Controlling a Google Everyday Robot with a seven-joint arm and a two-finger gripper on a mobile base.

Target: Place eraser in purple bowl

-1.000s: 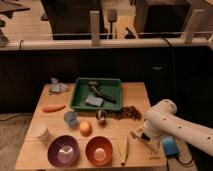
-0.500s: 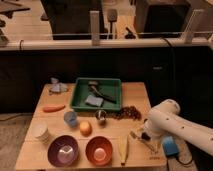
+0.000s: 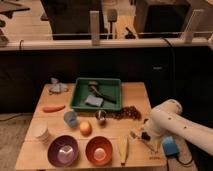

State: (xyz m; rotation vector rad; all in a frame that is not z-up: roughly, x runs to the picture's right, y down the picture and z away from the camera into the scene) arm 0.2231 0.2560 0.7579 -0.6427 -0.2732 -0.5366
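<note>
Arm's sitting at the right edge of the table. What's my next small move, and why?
Probably carry the gripper across toward the green tray. It hangs open over the right edge of the table, holding nothing, while the eraser seems to lie in that tray, not yet in the purple bowl.

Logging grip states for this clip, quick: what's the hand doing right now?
Hand: open, nothing visibly held, low over the right front part of the light wooden table.
</note>
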